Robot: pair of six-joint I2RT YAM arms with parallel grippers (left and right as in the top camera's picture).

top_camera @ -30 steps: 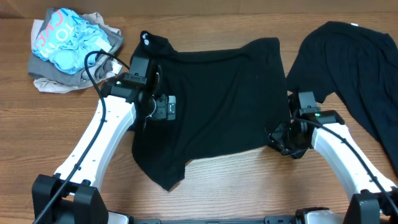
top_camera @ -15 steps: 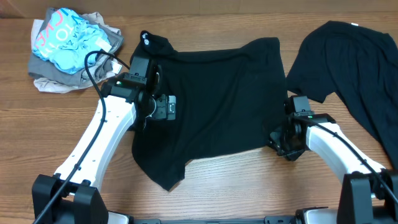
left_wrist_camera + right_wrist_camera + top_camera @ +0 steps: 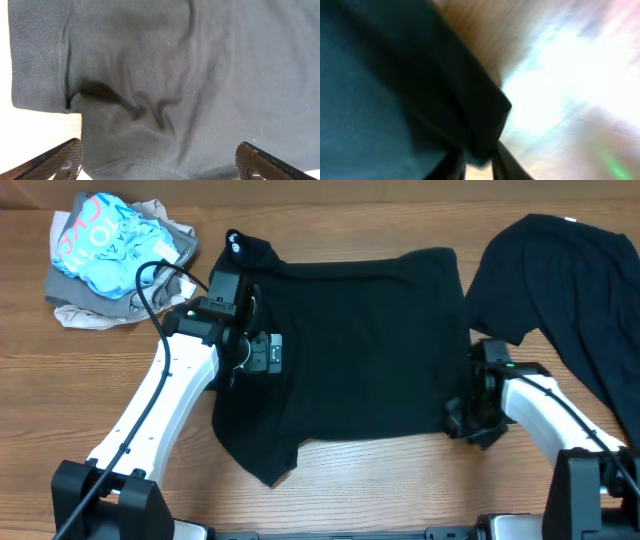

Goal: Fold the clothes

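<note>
Right hand [image 3: 462,420] sits at the near right corner of the black T-shirt [image 3: 350,360], clenched on that corner. In the blurred right wrist view its two dark fingers [image 3: 454,165] meet around a folded point of dark cloth, with pale counter [image 3: 380,480] showing beyond it. Left hand [image 3: 266,352] lies over the shirt's left part, just inside its left edge. It is released: in the left wrist view only the two fingertips show, at the bottom corners, spread wide apart with nothing between them but wrinkled fabric below. Whether they touch the cloth I cannot tell.

The black T-shirt is spread mostly flat on the counter between the two arms. Its cloth is smooth across the middle and creased under the left hand, where a hemmed sleeve [image 3: 40,55] runs off to one side. A small white logo [image 3: 233,242] marks its far left corner, which is bunched up. A loose flap hangs toward the near left. Its longer span runs left to right, with the logo end to the left and a straight edge on the right.

A second black garment [image 3: 570,290] lies rumpled to the right of the shirt, close beside its far right corner. A pile [image 3: 110,255] of light-blue, grey and beige garments sits off the shirt's far left corner, apart from it.
</note>
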